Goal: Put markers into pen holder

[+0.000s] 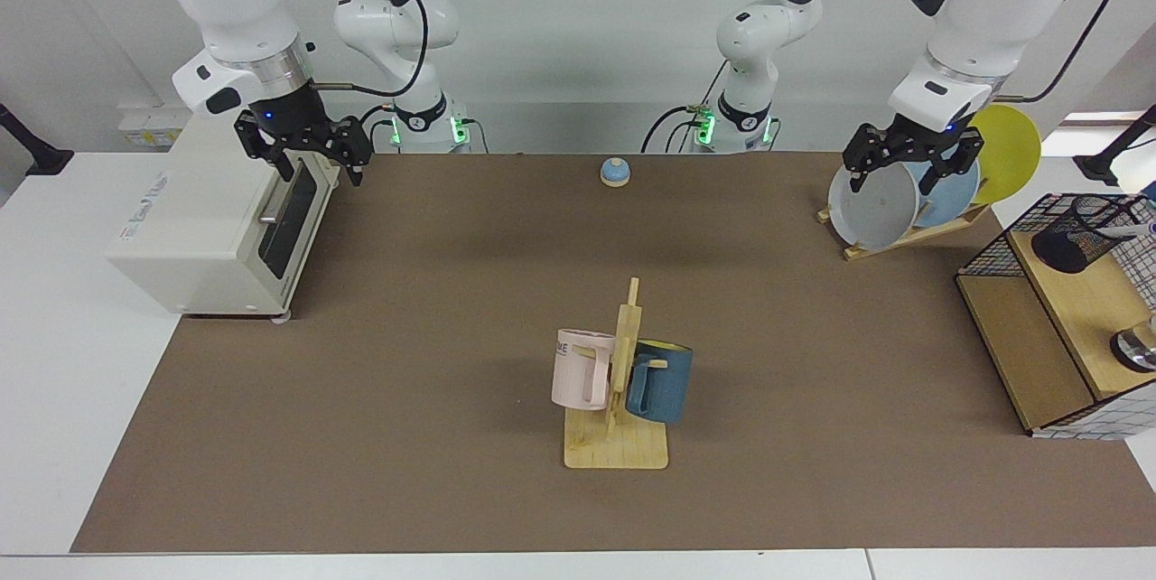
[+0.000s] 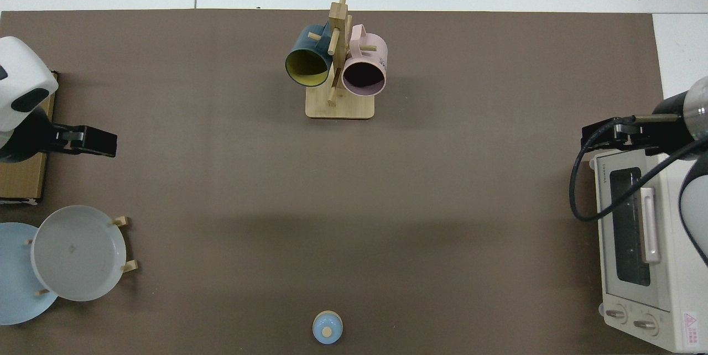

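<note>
Nearest to me, low in the middle of the facing view, the wooden mug rack carries a pink mug and a blue mug. Neither is part of my job.

Further back at the right edge, the pen holder sits on the wooden top of the wire shelf. A slim pale barrel shows at its mouth and runs toward the frame edge. I take that for the marker, but I cannot tell how far in it sits. I see only 1 marker, and none lying on the table.

I judge the marker light, stiff and smooth, and round enough to roll or twist in a loose pinch. I would grip it across the barrel near mid-length, clear of the cap, with a modest squeeze. The mesh cup looks light too, so a sideways nudge could tip it.

Beyond that, the left gripper hangs in front of the grey plate, well apart from the holder, fingers spread and empty. In the top view it sits at the left edge.

At the upper left, the right gripper waits above the toaster oven, also spread and holding nothing. Farthest back sits a small blue bell.
</note>
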